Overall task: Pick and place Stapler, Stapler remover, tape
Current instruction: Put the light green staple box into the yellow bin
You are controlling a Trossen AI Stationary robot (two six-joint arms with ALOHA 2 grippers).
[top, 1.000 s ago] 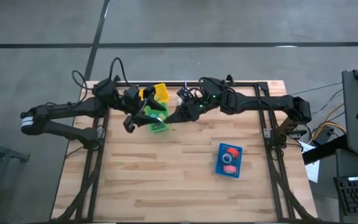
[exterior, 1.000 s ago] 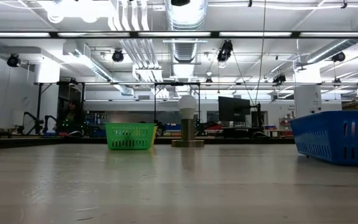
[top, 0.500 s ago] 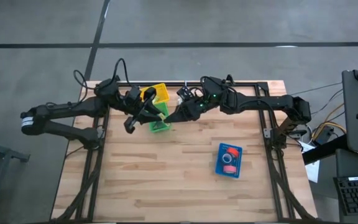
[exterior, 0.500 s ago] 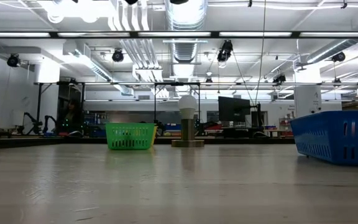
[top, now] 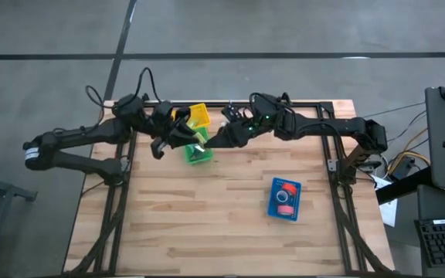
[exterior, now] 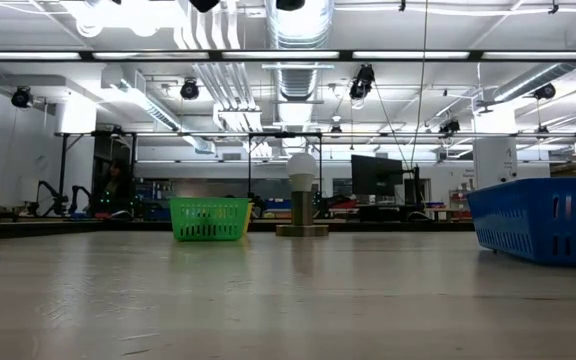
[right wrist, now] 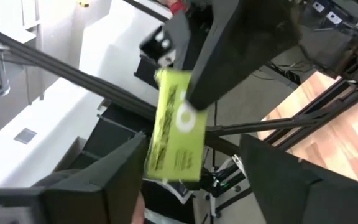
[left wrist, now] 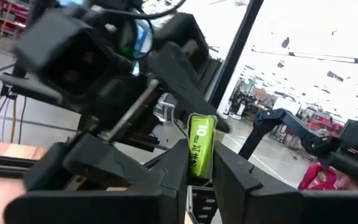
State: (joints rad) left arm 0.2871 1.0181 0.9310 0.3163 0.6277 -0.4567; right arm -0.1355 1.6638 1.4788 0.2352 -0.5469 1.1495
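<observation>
A lime-green stapler (left wrist: 199,148) with white print hangs in the air over the far middle of the table (top: 207,232), above the green basket (top: 198,154). My left gripper (left wrist: 201,165) comes in from the left and is shut on it. My right gripper (right wrist: 191,171) faces it from the right and is open. Its two fingers stand on either side of the stapler's (right wrist: 176,127) other end. Whether one of them touches it I cannot tell. Red tape rolls (top: 286,190) lie in the blue tray (top: 273,208). My left gripper pinches one end of the stapler (left wrist: 197,171) between its two fingers (left wrist: 174,168), one on each flat side. The fingers reach in about level from the table's left. The stapler sticks out beyond the fingertips toward my right gripper, lifted clear of the basket and the table.
A yellow basket (top: 199,116) stands just behind the green one. The blue tray sits toward the right near side. In the low view the green basket (exterior: 208,218), a lamp-like stand (exterior: 300,200) and the blue tray's wall (exterior: 543,215) show. Bare wood lies at the near left.
My left gripper has shut on the stapler, its fingers wide apart a second ago, and has rolled a little. Both arms have stayed in place over the green basket.
</observation>
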